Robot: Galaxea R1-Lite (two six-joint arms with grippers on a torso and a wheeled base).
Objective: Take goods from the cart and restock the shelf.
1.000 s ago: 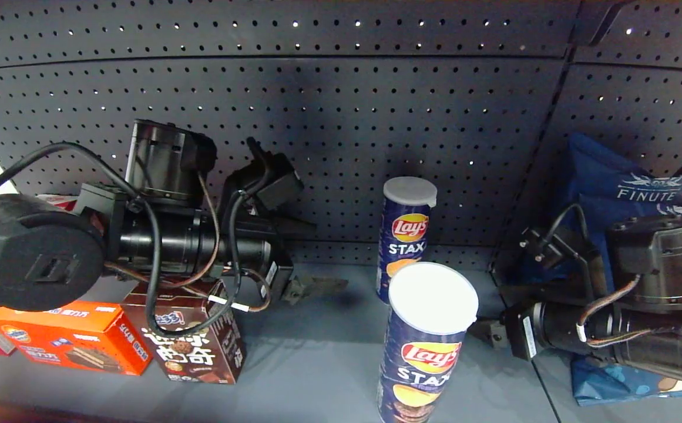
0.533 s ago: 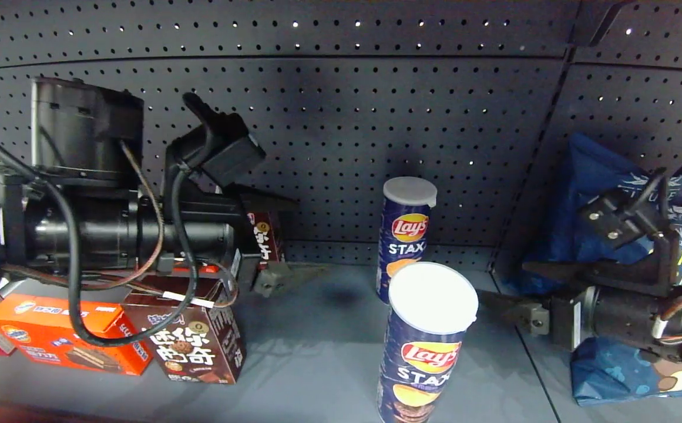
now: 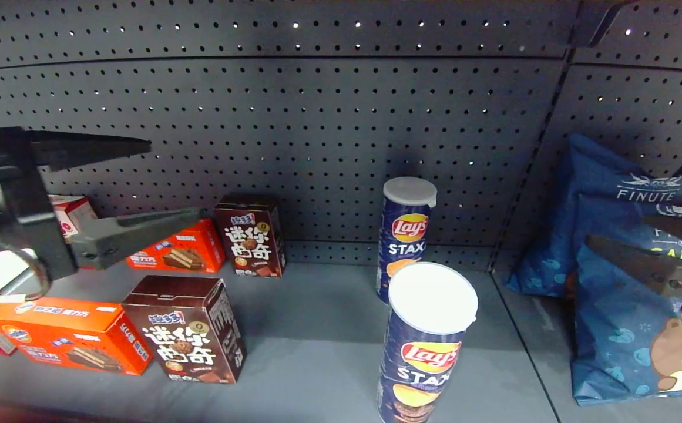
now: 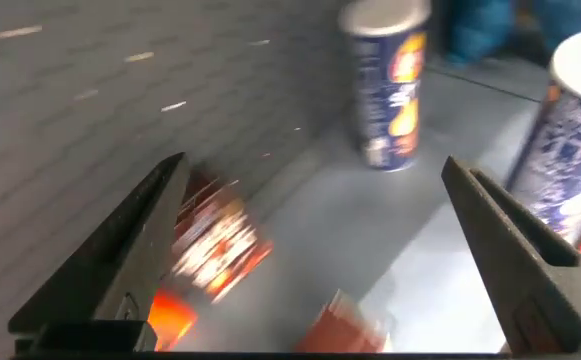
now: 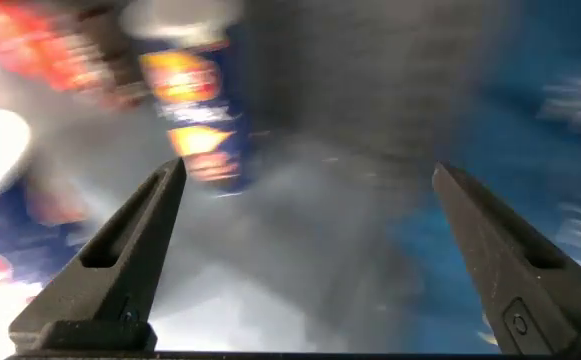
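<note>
Confirm first that the left gripper [image 3: 173, 179] [image 4: 312, 170] has its fingers spread wide with nothing between them. It hangs at the left of the scene, over the box section. The right gripper [image 3: 617, 230] [image 5: 307, 170] is likewise spread and carries nothing, and it hangs at the right, in front of the blue bags [image 3: 628, 329]. Since both are unloaded, treat the placement step as complete and the next pick as pending. The goods stand on the shelf [image 3: 317, 329]. The near can [image 3: 426, 341] stands upright at the front, directly in line with the far can [image 3: 406, 235], which stands against the pegboard [image 3: 317, 147]. This front-to-back file keeps the labels facing outward and fills the depth of the shelf. The boxes follow the same logic: the near brown box [image 3: 191, 332] sits beside the near orange box [image 3: 67, 335], with the far brown box [image 3: 251, 235] and the far orange box [image 3: 179, 252] behind them. The strip of shelf between the brown boxes and the cans is probably the next slot. Note that the near can is tall and narrow, so route any approach around it, as a side knock would likely topple it.
</note>
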